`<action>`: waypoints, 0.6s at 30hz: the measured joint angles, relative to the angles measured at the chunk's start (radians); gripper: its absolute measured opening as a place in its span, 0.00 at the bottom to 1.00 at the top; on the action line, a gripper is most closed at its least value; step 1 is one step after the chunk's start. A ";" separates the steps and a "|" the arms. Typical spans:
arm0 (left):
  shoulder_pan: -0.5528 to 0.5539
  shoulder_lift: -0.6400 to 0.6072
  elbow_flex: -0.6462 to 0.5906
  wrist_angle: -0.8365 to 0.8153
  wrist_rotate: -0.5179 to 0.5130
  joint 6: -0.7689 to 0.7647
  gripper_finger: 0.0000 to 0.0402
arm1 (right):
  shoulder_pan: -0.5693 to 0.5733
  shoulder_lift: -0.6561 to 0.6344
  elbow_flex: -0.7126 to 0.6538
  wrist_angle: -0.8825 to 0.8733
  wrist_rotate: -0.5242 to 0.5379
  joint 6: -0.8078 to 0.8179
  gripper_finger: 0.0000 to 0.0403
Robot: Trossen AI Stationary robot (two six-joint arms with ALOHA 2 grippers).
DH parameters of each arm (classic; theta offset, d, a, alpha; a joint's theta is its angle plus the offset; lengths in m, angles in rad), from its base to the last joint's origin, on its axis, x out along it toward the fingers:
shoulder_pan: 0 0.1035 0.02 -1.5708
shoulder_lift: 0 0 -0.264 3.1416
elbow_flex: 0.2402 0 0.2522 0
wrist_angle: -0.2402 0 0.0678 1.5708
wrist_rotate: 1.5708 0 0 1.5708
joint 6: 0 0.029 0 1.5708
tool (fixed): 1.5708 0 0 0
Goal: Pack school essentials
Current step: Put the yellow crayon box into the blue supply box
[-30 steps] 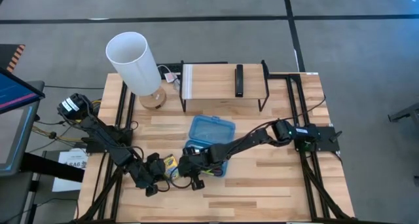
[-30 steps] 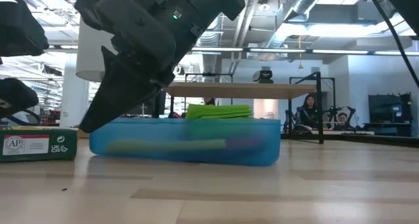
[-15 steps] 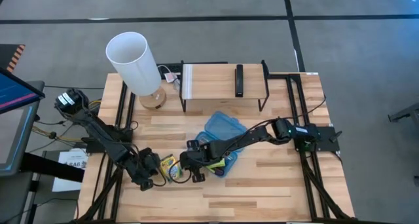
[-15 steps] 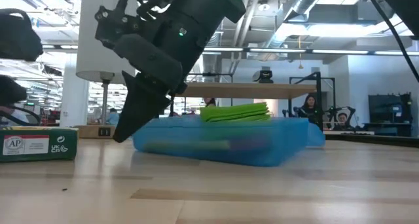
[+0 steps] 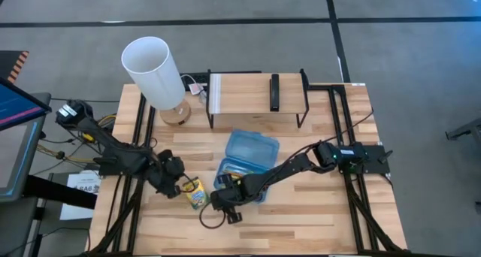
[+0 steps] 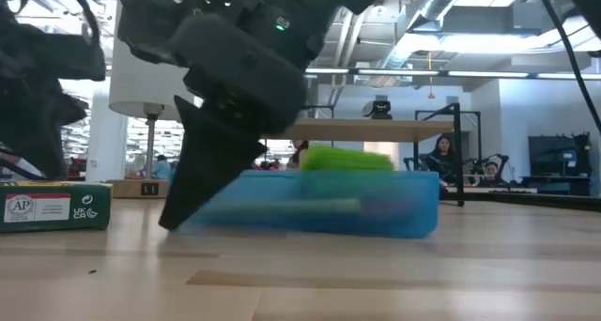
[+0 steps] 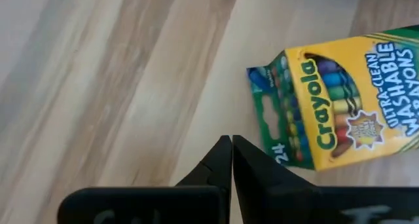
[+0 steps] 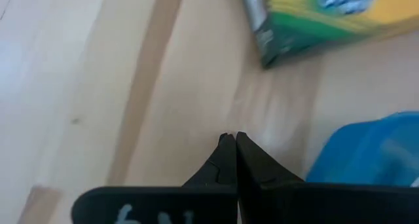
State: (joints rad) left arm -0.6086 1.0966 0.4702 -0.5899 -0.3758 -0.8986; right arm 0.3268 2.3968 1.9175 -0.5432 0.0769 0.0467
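Note:
The yellow-green crayon box (image 5: 194,194) lies flat on the wooden table; it also shows as the crayon box (image 7: 337,99) in the left wrist view. My left gripper (image 5: 177,183), seen shut as my left gripper (image 7: 231,144), hovers just left of the box. The translucent blue case (image 5: 244,165) lies open, with a lime-green sticky-note pad (image 6: 343,159) and pencils inside. My right gripper (image 5: 226,210), also shut as my right gripper (image 8: 230,140), points down at the table by the case's near left corner (image 8: 366,152). My left gripper touches nothing. My right gripper stands with its shut fingers (image 6: 202,185) close beside the blue case's near end. Whether they touch the case cannot be told.
A tall white lamp (image 5: 154,69) stands at the far left. A low wooden shelf (image 5: 255,95) with a black bar on it stands at the back. Bare tabletop lies to the right of the case and along the near edge.
My left gripper has risen and drawn back toward the far edge, ending beside the crayon box. My right gripper has shifted toward the near edge. The blue case swung about on the table, its lid end going right and then coming back.

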 joint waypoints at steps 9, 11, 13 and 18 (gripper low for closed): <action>0.063 0.090 0.000 0.172 0.132 0.113 0.00 | 0.006 0.000 0.000 -0.047 0.000 0.022 0.02; 0.063 0.119 -0.001 0.212 0.160 0.112 0.00 | 0.009 0.000 0.000 -0.048 0.000 0.030 0.02; 0.058 0.151 -0.001 0.252 0.189 0.102 0.00 | 0.016 0.000 0.000 -0.048 0.000 0.038 0.02; 0.027 0.244 -0.001 0.387 0.241 0.065 0.00 | 0.050 -0.001 0.000 -0.049 0.002 0.094 0.02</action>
State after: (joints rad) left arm -0.5820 1.3407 0.4694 -0.2026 -0.1344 -0.8340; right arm 0.3764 2.3955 1.9175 -0.5919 0.0792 0.1408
